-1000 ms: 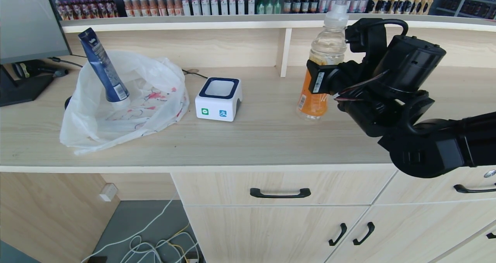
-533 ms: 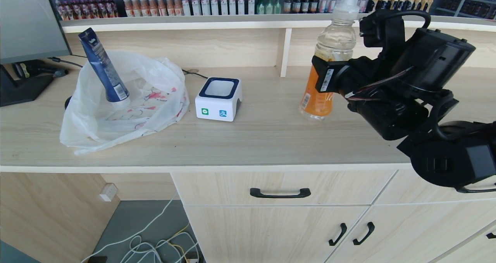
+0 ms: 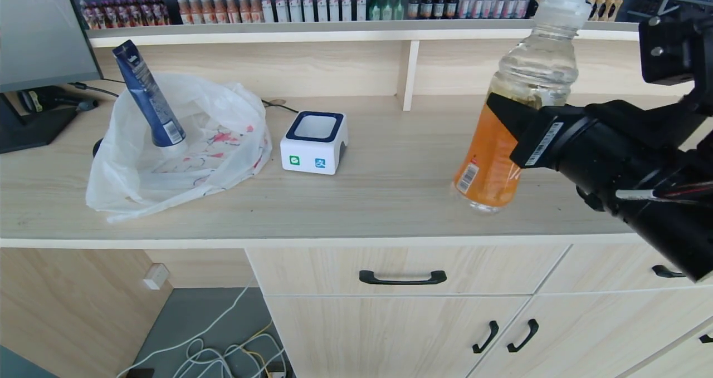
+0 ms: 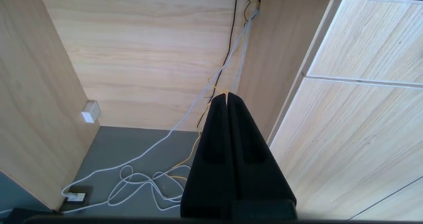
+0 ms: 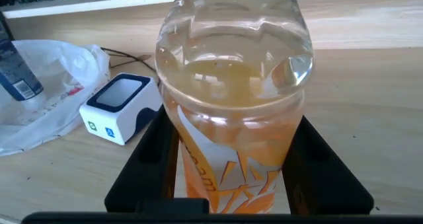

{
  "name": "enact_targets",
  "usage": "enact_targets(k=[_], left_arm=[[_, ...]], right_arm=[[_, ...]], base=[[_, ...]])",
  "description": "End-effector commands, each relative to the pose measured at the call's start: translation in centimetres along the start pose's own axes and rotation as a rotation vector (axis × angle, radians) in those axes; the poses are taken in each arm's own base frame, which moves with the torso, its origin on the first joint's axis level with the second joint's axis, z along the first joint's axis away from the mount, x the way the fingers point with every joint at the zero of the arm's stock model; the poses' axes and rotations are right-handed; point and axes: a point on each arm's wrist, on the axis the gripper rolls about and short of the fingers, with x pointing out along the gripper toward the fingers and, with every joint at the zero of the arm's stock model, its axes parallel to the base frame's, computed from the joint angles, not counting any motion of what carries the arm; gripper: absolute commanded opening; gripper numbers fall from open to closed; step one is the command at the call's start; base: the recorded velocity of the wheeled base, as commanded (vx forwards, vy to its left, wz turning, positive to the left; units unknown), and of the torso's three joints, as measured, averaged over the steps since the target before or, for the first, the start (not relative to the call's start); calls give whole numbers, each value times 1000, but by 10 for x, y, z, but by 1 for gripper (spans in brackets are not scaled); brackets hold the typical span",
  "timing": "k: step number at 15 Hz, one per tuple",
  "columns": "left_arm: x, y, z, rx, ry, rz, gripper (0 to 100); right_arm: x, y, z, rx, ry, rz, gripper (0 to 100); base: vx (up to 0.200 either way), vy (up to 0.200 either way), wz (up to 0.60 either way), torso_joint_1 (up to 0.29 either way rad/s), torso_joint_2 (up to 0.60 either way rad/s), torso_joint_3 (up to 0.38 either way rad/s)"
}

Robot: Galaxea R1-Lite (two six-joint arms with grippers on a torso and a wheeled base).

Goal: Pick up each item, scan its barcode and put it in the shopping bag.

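Orange bottle (image 3: 493, 155) between fingers (image 5: 149, 164), seemingly aloft

Head camera looks forward and down, wide over the counter (image 3: 362, 211) and the drawers (image 3: 401, 272) below. Right wrist camera sits tight behind the bottle (image 5: 231, 118), facing across the counter, sharing scanner (image 3: 315, 142) and shopping bag (image 3: 184, 155) with the head view. Left wrist camera, below counter level, faces floor cables (image 4: 142, 184), also shared.
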Motion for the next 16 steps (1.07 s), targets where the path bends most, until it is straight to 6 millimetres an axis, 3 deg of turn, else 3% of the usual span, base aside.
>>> enact_targets(k=[1, 6, 7, 8, 12, 16], left_arm=[[0, 0, 0, 0, 0, 1, 0], [0, 0, 0, 0, 0, 1, 0], [0, 0, 0, 0, 0, 1, 0], [0, 0, 0, 0, 0, 1, 0], [0, 0, 0, 0, 0, 1, 0], [0, 0, 0, 0, 0, 1, 0]], right_arm=[[-65, -10, 11, 92, -17, 83, 0], [-113, -30, 9, 174, -32, 120, 0], [-115, -31, 9, 177, -33, 121, 0], [-127, -32, 0, 181, -3, 160, 0], [-129, -27, 2, 237, 4, 219, 0], [-120, -17, -7, 280, 76, 407, 0]], base=[[0, 0, 0, 0, 0, 0], [0, 0, 0, 0, 0, 0], [0, 0, 0, 0, 0, 0], [0, 0, 0, 0, 0, 0], [0, 0, 0, 0, 0, 0], [0, 0, 0, 0, 0, 0]])
